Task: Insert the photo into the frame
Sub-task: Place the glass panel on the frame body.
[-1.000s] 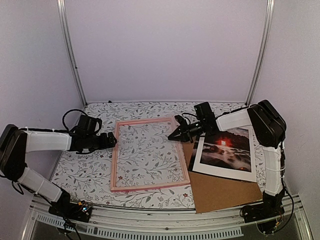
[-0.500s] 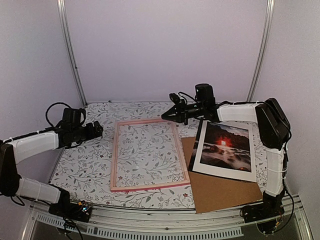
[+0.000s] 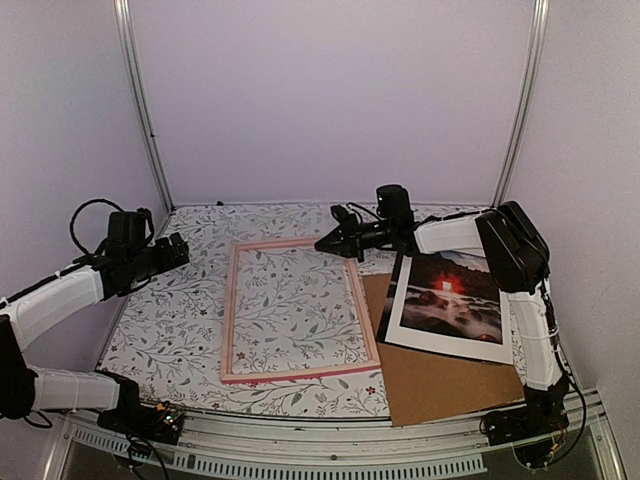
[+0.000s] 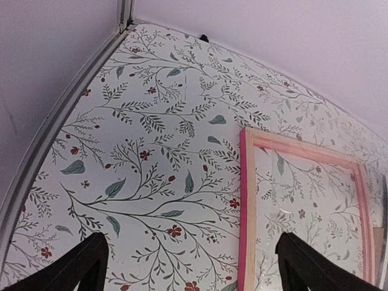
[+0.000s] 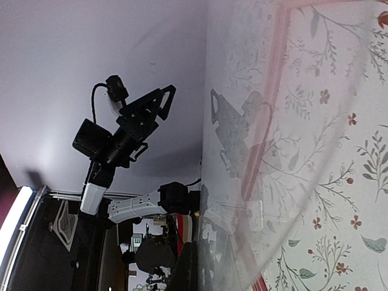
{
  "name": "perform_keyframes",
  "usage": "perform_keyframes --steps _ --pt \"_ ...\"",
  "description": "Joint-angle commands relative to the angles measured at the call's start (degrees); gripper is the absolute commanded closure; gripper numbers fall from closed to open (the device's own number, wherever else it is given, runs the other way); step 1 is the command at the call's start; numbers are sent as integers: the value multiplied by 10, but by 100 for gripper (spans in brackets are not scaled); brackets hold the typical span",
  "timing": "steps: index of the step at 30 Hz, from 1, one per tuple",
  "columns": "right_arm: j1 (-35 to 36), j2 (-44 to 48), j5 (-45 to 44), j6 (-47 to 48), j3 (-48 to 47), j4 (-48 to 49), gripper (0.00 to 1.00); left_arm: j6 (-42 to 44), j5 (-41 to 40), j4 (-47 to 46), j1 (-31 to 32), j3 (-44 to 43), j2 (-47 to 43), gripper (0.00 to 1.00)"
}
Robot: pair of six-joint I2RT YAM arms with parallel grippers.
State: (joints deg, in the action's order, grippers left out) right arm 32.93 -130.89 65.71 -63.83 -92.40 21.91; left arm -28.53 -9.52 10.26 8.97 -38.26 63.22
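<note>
Lying flat at the right of the table, the photo (image 3: 450,298) rests face up on the brown backing board (image 3: 430,388), its red sun toward the far side and a white border showing along its near and right edges. Its left edge sits just beside the right rail of the frame (image 3: 229,318), apart from it by a thin strip of board. The frame lies flat near the middle of the floral table (image 3: 160,340), with the leaf pattern visible inside its pink rails. Open tabletop runs along the frame's left and far sides. Its near rail is close to the table's front edge, and the board overhangs that edge. The right gripper (image 3: 325,241) hovers over the frame's far right corner with its jaws clenched and a thin, clear sheet between them. The left gripper (image 3: 178,250) hangs raised, well left of the frame, with its jaws spread wide and empty; the left wrist view shows open table and the frame's left rail between its fingertips (image 4: 91,267). Metal corner posts (image 3: 140,110) and plain pale walls close in the far side.
</note>
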Motion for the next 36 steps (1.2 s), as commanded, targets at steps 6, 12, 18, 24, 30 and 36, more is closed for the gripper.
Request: perform_keyframes --steps 6,12,18,24,30,36 --pt "-45 -80 -37 114 -39 -144 100 16 3 3 -6 -5 2 0" --pt "-50 -98 -63 190 -68 -231 100 19 12 -2 -5 3 8 0" --pt "-49 -110 -62 219 -101 -279 100 19 17 -2 -5 6 8 1" --pt "-43 -106 -55 233 -103 -297 100 15 28 -8 -4 11 15 0" --pt "-32 -103 -38 236 -103 -308 100 13 34 -15 -2 16 28 0" --pt "-25 -106 -31 245 -103 -321 100 13 34 -20 1 20 31 0"
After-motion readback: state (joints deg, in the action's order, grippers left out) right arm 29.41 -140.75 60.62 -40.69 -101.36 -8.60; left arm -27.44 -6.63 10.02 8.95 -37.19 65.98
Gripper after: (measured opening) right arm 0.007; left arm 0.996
